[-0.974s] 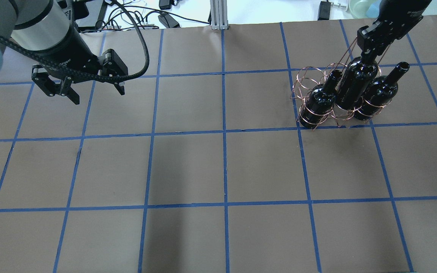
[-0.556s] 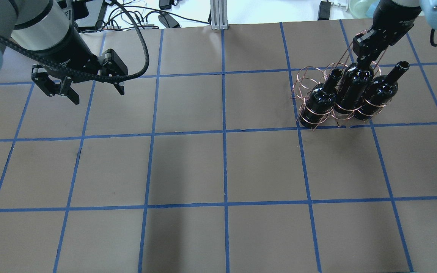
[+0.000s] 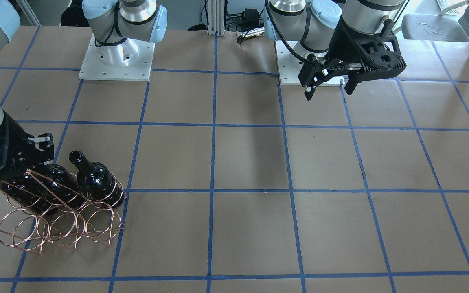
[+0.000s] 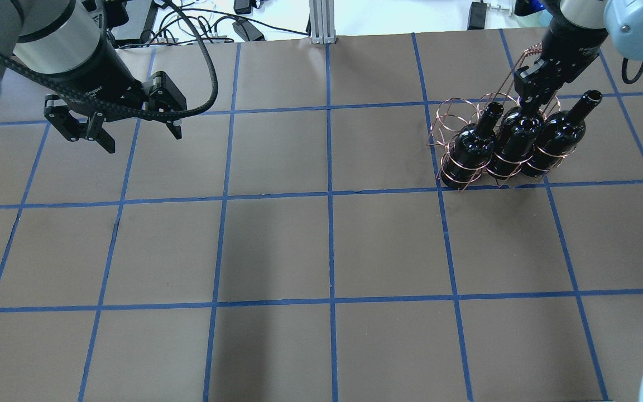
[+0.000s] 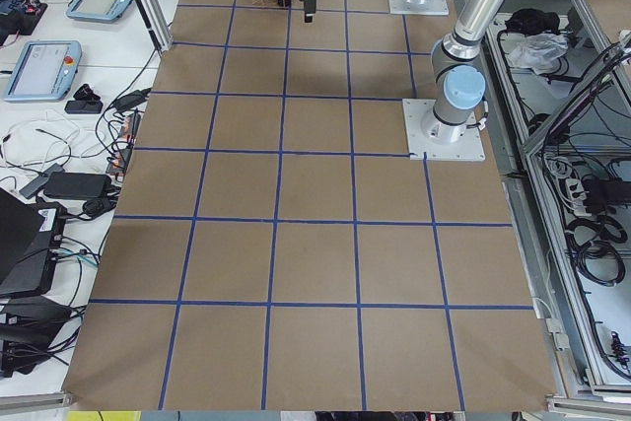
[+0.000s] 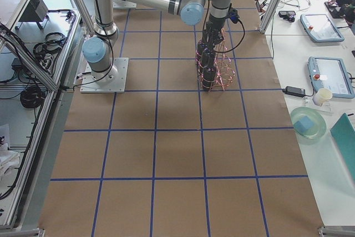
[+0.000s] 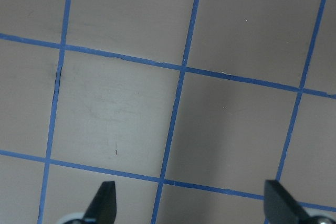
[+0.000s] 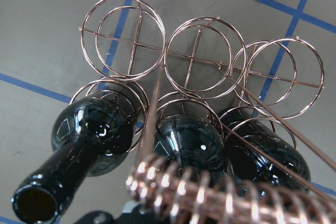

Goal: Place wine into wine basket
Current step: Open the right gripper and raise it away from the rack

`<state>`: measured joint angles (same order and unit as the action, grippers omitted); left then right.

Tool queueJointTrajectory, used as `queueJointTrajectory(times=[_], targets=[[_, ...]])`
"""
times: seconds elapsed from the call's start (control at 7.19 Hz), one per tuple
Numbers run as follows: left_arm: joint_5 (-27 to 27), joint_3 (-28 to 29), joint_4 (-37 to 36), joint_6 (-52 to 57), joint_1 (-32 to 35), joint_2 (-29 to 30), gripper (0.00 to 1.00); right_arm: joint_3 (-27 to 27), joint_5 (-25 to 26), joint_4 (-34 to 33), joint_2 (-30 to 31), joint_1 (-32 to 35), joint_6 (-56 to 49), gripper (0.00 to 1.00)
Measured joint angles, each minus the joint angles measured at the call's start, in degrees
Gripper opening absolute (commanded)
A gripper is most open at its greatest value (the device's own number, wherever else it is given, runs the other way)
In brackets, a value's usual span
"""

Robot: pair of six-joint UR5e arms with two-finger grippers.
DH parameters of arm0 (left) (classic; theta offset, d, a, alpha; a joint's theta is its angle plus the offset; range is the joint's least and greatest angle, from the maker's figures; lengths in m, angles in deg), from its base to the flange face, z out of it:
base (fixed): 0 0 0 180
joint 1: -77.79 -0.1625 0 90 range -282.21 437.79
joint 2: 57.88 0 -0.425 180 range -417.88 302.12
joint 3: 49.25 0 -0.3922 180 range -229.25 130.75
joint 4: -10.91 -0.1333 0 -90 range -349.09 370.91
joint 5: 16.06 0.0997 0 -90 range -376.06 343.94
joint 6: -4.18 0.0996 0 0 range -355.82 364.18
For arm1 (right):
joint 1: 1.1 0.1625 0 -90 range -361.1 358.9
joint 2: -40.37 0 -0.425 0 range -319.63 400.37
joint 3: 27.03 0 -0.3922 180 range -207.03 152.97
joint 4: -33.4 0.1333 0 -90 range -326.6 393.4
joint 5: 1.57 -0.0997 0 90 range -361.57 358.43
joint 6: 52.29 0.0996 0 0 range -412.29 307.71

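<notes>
One table (image 4: pixel 327 251), papered brown and ruled into squares by blue tape. Two arms above it. Left gripper (image 4: pixel 144 140) hovering over bare paper, well apart from everything else, jaws spread wide. Right gripper (image 4: pixel 524 99) down among the bottle tops, closed narrowly on the neck of the middle bottle, with the braided handle (image 8: pixel 210 198) crowding in just beside it. One wine basket (image 8: pixel 197 56) of copper wire on the robot's right of the table: six ring cells in two rows of three. Three glossy black bottles, upright, filling the row nearer the robot: the wine (image 4: pixel 514 142) in the centre cell, left bottle (image 4: pixel 469 148) and right bottle (image 4: pixel 558 137) in the cells on either side. Farther row: three rings showing only paper.
</notes>
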<state>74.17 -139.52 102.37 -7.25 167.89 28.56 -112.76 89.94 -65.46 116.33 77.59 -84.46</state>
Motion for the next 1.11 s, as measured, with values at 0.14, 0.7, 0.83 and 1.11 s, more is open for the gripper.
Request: queueJointTrajectory(times=[0.14,0.7,0.83,1.11], targets=[[0.02,0.0,0.09,0.0,-0.01,-0.05,1.0,-0.15,-0.06,-0.03,-0.27,-0.01,0.18,1.0],[0.03,-0.07,0.24,0.0,-0.09,-0.13,1.0,4.53,-1.12,3.37,3.75,0.45,5.66,1.0],[0.05,-0.07,0.24,0.0,-0.1,-0.16,1.0,6.23,-2.43,7.52,6.58,1.38,9.15,1.0],[0.35,-0.08,0.24,0.0,-0.12,-0.21,1.0,7.24,-2.71,13.82,11.26,8.55,21.32,1.0]])
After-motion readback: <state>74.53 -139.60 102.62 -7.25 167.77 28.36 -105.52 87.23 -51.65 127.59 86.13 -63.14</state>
